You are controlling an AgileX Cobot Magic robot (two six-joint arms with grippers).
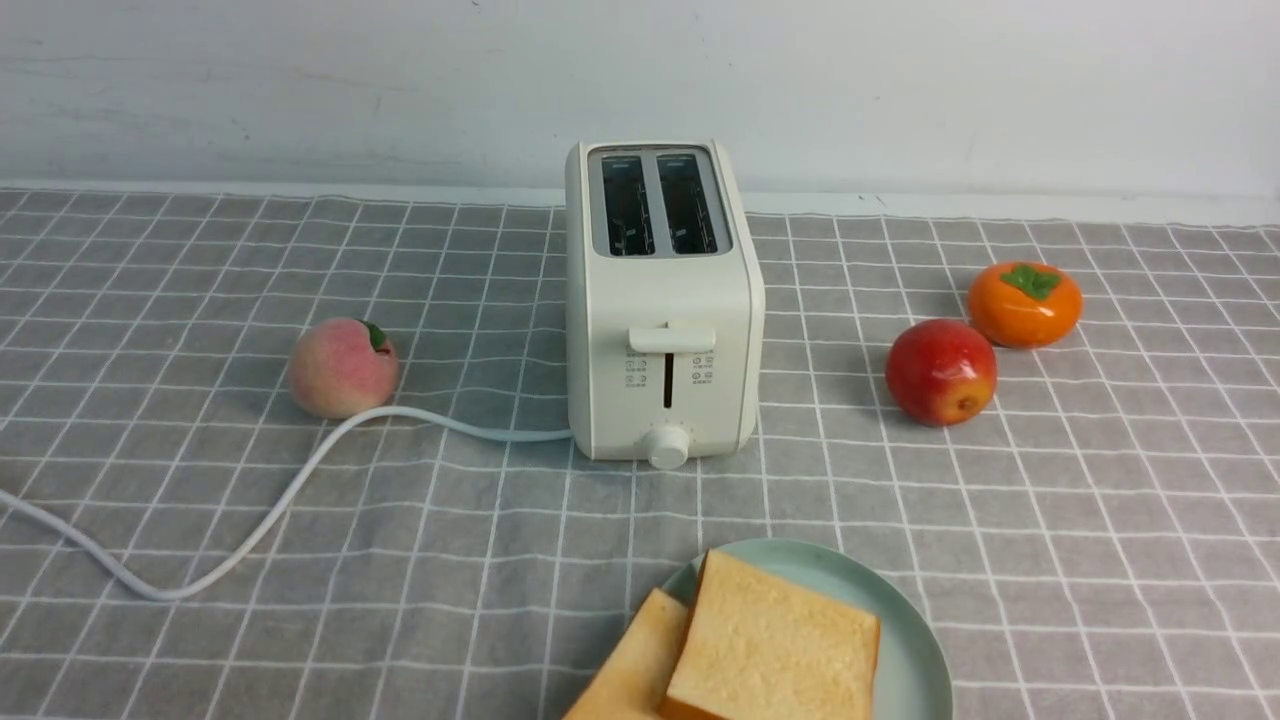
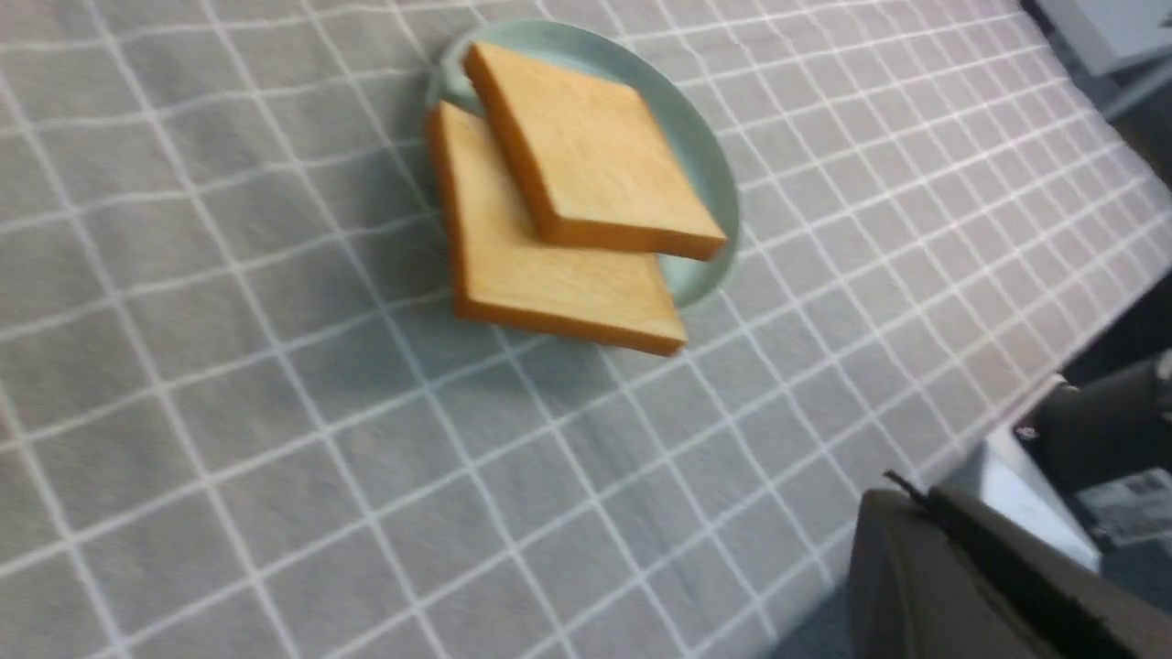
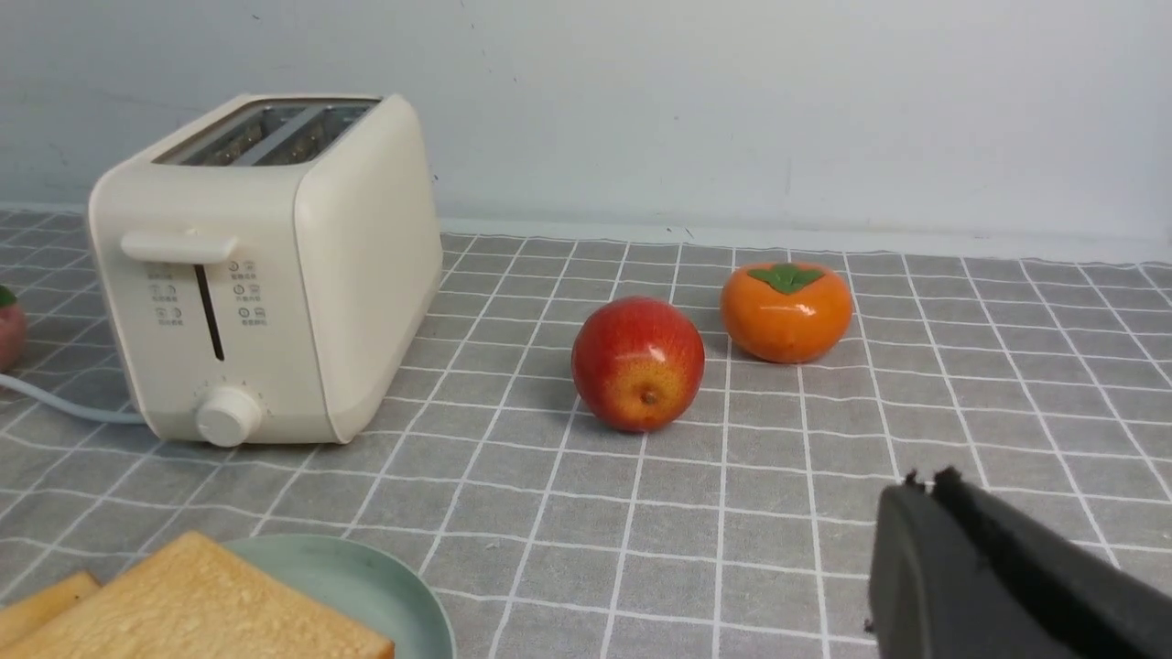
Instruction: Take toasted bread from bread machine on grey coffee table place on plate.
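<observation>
Both the left gripper (image 2: 906,485) and the right gripper (image 3: 929,480) are closed, holding nothing and touching neither bread nor plate; the two toasted slices (image 1: 775,640) overlap on the green plate (image 1: 915,650), one leaning out past its rim, with the toaster (image 1: 665,300) standing empty on the checked tabletop (image 1: 400,620)

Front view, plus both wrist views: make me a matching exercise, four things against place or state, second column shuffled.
Things
1. Boxy cream-white two-slot toaster
2. Two thick square golden-tan toast slices
3. Pink round peach
4. Left gripper

Place or state
A. Shut, holding nothing
B. Left of the toaster, by the white cord
C. Both slots empty, lever up
D. Overlapping on the round pale mint-green plate

Pairs: 1-C; 2-D; 3-B; 4-A
</observation>
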